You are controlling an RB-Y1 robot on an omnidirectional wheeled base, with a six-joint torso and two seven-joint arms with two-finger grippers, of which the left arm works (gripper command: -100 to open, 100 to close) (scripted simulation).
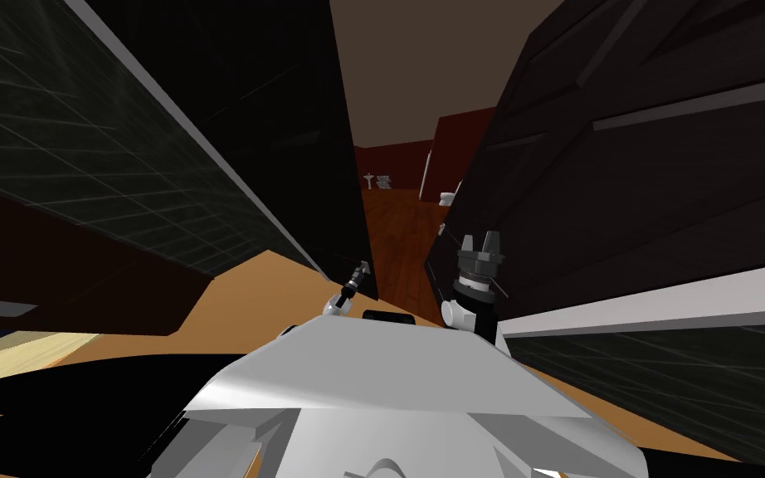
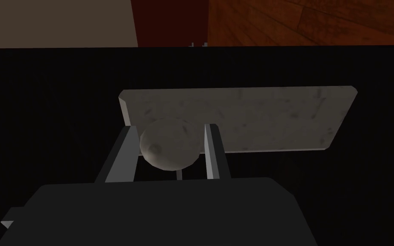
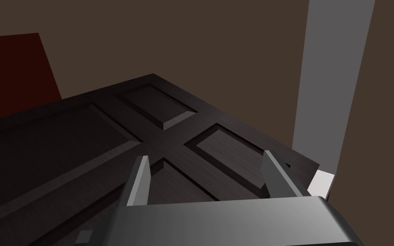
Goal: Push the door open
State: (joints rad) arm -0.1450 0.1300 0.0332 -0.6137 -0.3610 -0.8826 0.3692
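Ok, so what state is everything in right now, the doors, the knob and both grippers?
Left gripper: shut on the knob.
Knob: pressed between the fingers, mounted on its grey plate.
Dark door: ajar, wooden floor showing past its edge.
Right gripper: open, facing the panelled door.
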